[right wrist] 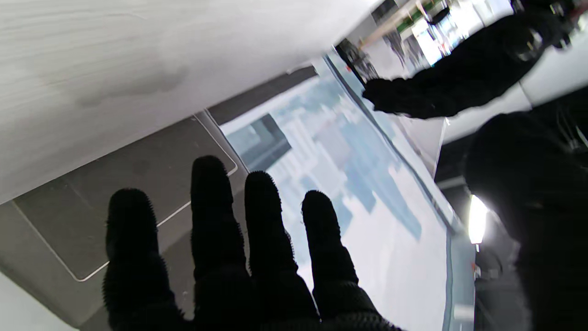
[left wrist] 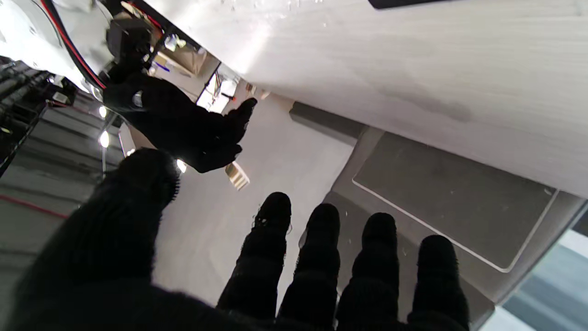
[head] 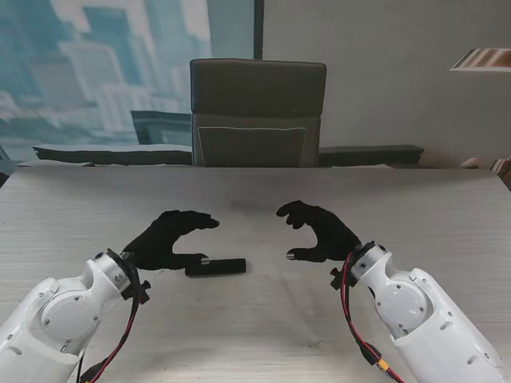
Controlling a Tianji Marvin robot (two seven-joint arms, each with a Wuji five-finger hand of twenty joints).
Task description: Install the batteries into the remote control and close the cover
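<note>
lying by the left hand, the remote control shows whole only from above.

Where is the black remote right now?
In the stand view, the remote lies on the table, left of centre, beside the left hand.

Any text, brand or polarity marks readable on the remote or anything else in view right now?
None can be read in any view.
Remote: plain black, no lettering or polarity marks visible; too small to make out detail.
Chair back: no label.
Left hand and right hand: black gloves, no print.
Table: bare wood grain, no signs.
</note>
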